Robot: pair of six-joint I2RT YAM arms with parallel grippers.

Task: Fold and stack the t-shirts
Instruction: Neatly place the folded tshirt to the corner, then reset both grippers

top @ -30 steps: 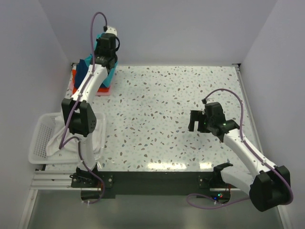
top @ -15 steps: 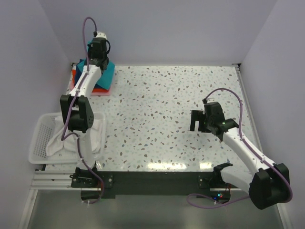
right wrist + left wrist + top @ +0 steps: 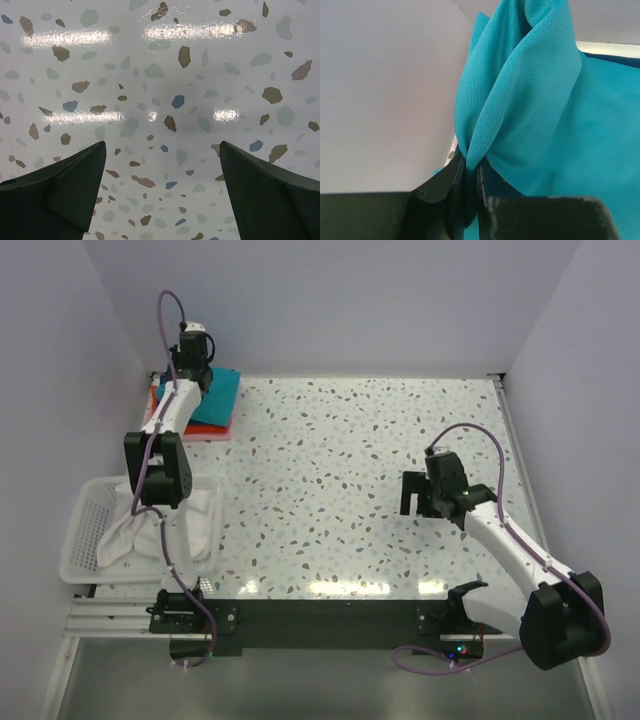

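The teal t-shirt [image 3: 218, 397] lies on the stack at the table's far left corner, over an orange-red shirt [image 3: 207, 427] and a pink shirt [image 3: 205, 434] whose edges show below it. My left gripper [image 3: 190, 358] is at the stack's far edge, shut on a bunched fold of the teal t-shirt [image 3: 520, 90], with the cloth pinched between the fingers [image 3: 487, 200]. A navy edge [image 3: 615, 57] shows behind the teal cloth. My right gripper [image 3: 413, 495] is open and empty over bare table at the right, fingers [image 3: 65, 185] wide apart.
A white slatted basket [image 3: 85, 530] at the near left holds white cloth [image 3: 195, 525]. Walls close in behind and left of the stack. The speckled tabletop [image 3: 340, 470] stretches between the arms.
My left gripper has moved left and down with the teal shirt, which has dropped from a raised bunch to lying flatter on the stack. The right arm has barely moved.
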